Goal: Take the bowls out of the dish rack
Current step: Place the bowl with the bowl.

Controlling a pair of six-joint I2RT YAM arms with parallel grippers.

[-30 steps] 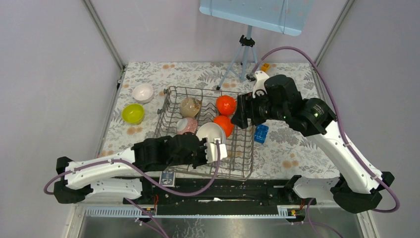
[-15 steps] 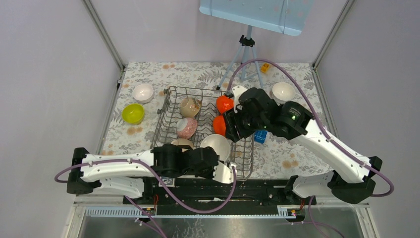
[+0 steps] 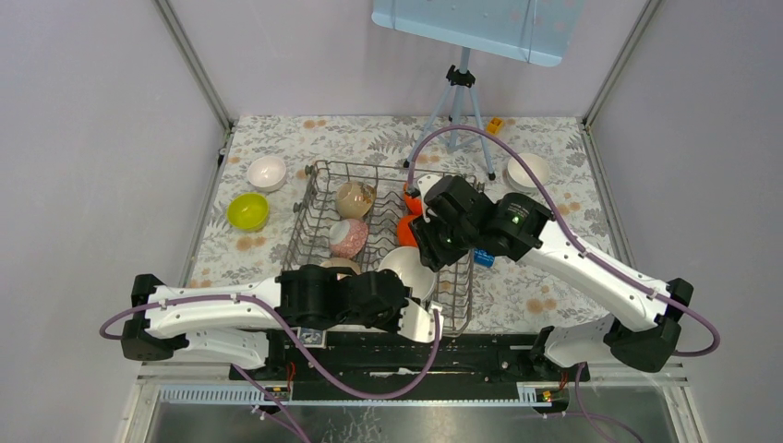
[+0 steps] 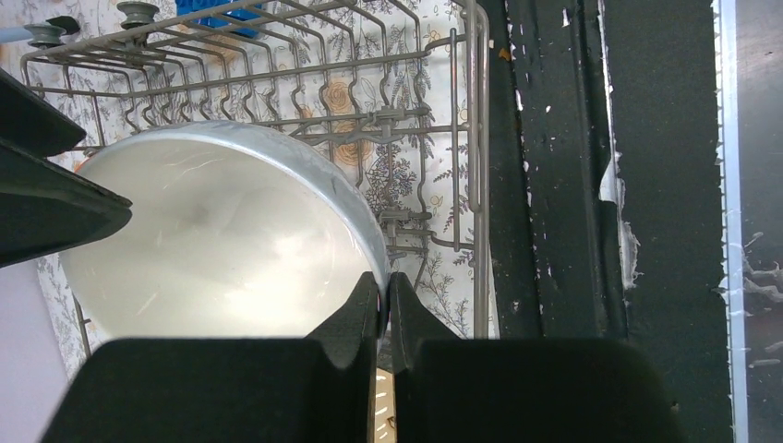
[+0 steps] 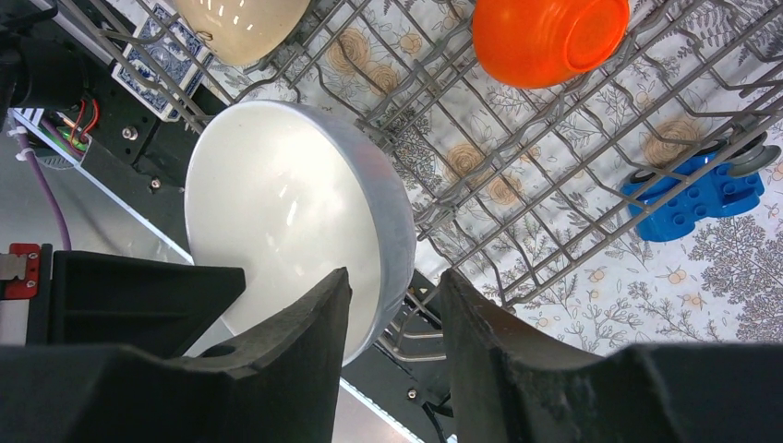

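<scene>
One white bowl being grasped at the dish rack's near right part.
Clamped at the rim by the left pincer; straddled by the right pincer, jaws apart. Next: close right on the rim, lift clear, set on worktop.

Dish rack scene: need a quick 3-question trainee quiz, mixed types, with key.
1. True or false: the blue block lies outside the dish rack.
2. Whose rim sits between the fingers of the right end effector? A. big white bowl B. pink bowl C. orange bowl
3. In the top view, how many bowls stand on the table outside the rack?
Key: 1. True. 2. A. 3. Three: left white bowl, lime-yellow bowl, right white bowl.
</scene>
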